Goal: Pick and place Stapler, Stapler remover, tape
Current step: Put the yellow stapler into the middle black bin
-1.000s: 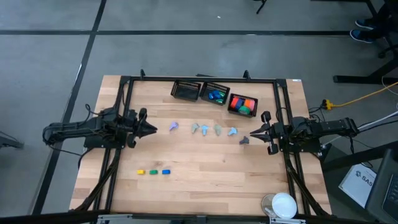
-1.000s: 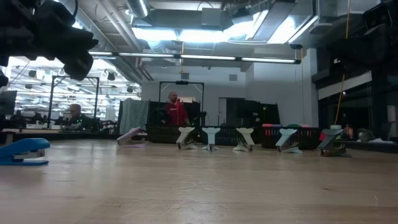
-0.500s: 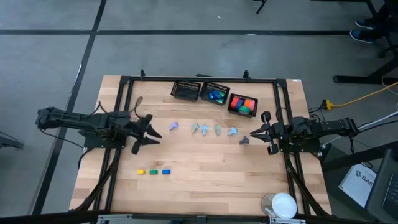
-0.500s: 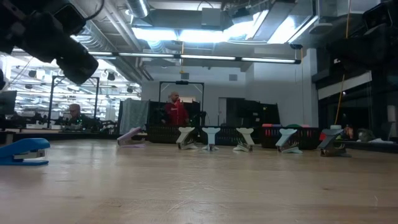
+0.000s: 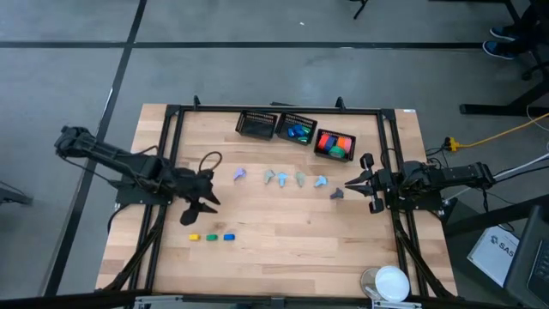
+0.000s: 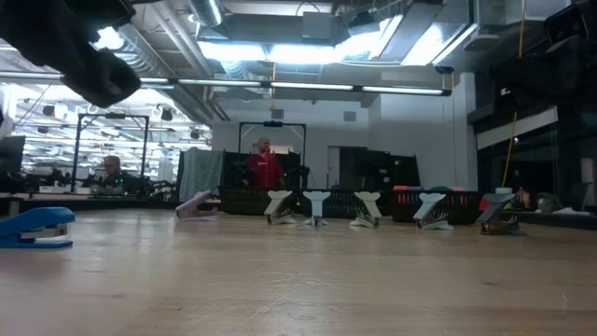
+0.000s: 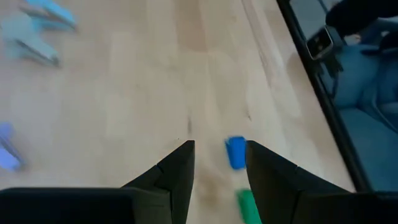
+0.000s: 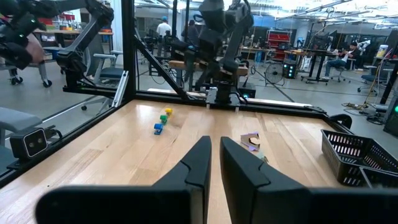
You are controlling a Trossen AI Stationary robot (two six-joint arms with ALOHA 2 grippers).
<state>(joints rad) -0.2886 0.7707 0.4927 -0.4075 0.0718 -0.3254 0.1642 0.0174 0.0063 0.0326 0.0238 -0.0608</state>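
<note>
Three tiny squat staplers lie in a row near the table's front left: yellow [image 5: 194,237], green [image 5: 211,237] and blue [image 5: 228,236]. My left gripper [image 5: 206,202] hovers open just behind them, slanting down. In its wrist view the blue piece [image 7: 235,152] and the green one [image 7: 247,205] lie beyond its open fingertips [image 7: 219,146], untouched. Several pastel claw-shaped stapler removers [image 5: 283,178] stand in a row at mid-table. My right gripper [image 5: 347,183] waits shut and level at the right, beside the grey remover [image 5: 336,194].
Three black mesh baskets stand at the back: one bare [image 5: 257,124], one with blue and green pieces [image 5: 298,131], one with red and orange pieces [image 5: 334,143]. Black frame rails [image 5: 171,154] run along both sides. A white round object [image 5: 391,281] sits at the front right. People are in the room behind.
My left gripper has swung from the table's left side toward the near edge and the three small pieces, tipping from level to slanting downward. Its fingers have opened. The pieces and the right arm have stayed still.
</note>
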